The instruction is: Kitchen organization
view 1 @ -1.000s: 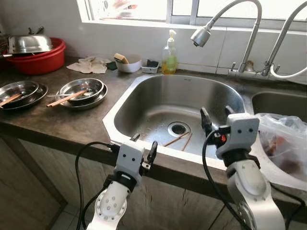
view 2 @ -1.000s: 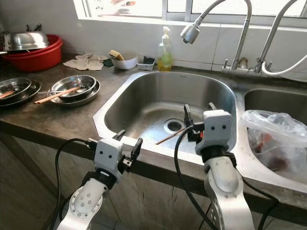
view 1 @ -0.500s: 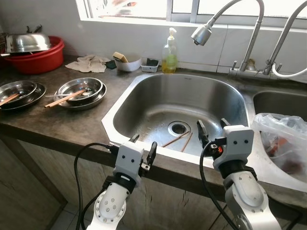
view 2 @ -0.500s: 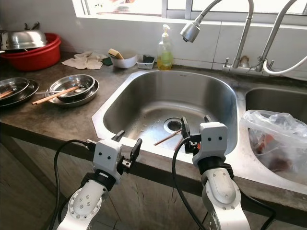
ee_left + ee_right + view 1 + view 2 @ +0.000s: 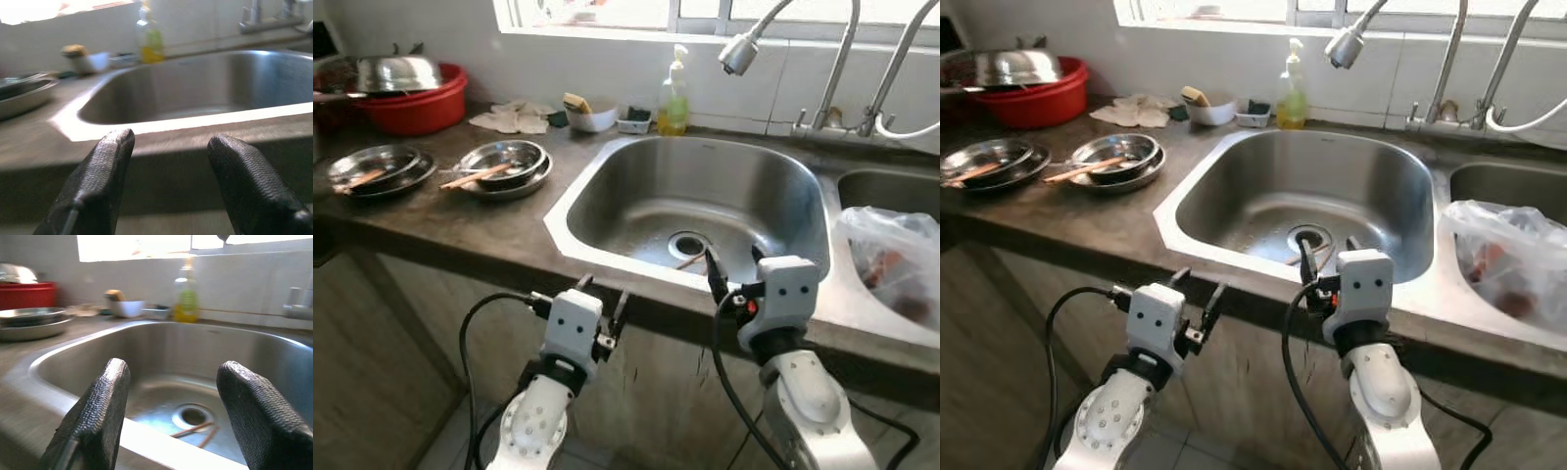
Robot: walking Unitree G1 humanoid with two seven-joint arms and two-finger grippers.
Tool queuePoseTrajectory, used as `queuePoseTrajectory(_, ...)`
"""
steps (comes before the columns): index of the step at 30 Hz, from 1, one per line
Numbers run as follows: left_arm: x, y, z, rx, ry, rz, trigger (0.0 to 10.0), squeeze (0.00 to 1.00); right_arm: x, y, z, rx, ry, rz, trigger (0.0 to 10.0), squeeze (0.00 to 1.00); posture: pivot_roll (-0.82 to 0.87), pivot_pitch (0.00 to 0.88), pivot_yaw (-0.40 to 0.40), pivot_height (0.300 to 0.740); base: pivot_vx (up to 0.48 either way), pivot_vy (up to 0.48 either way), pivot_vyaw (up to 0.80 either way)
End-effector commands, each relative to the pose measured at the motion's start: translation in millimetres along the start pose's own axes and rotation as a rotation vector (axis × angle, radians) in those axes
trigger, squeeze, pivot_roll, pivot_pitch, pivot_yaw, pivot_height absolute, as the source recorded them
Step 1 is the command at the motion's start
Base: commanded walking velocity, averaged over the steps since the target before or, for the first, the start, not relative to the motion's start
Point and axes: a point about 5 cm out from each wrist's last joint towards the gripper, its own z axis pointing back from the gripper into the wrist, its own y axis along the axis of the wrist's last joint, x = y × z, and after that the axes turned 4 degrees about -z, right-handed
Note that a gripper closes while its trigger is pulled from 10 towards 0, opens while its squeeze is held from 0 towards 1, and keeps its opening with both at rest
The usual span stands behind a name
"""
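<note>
A steel sink [image 5: 570, 201] is set in the dark counter, with a pair of wooden chopsticks [image 5: 193, 430] lying by its drain. On the counter to its left are stacked steel plates with chopsticks across them [image 5: 505, 163] and a second stack [image 5: 376, 166]. My left gripper [image 5: 602, 291] is open and empty, in front of the counter's front edge and facing it. My right gripper [image 5: 732, 260] is open and empty at the sink's front rim, and it points into the basin.
A red basin with a steel lid [image 5: 413, 90] stands at the back left. Along the back wall are a cloth [image 5: 515, 118], a white bowl with a sponge [image 5: 591, 117] and a soap bottle [image 5: 674, 94]. A faucet [image 5: 741, 51] hangs over the sink. A plastic bag [image 5: 891, 264] fills the right basin.
The camera has drawn back from the counter, so the whole scene has shifted. My right gripper has pulled back from over the basin to its front rim. Both grippers stay open.
</note>
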Motion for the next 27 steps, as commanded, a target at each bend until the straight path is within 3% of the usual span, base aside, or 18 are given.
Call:
queuePoseTrajectory(1,1.0,0,0.6,-0.008,-0.006,-0.006,10.0,0.00,0.8,1,1.9,-0.003,-0.013,-0.002,10.0,0.00,0.10,0.046,0.007,0.740,-0.304,0.000,0.00)
queuePoseTrajectory(16,3.7,0,1.2,-0.012,-0.012,-0.003,10.0,0.00,-0.6,-5,2.5,-0.028,-0.015,-0.003,10.0,0.00,0.11,0.042,0.005,0.740,-0.307,0.000,0.00)
queuePoseTrajectory(27,10.8,1,3.7,-0.011,-0.026,0.003,10.0,0.00,-5.0,-19,14.2,-0.093,0.012,0.008,10.0,0.00,0.11,0.031,0.003,0.740,-0.304,0.000,0.00)
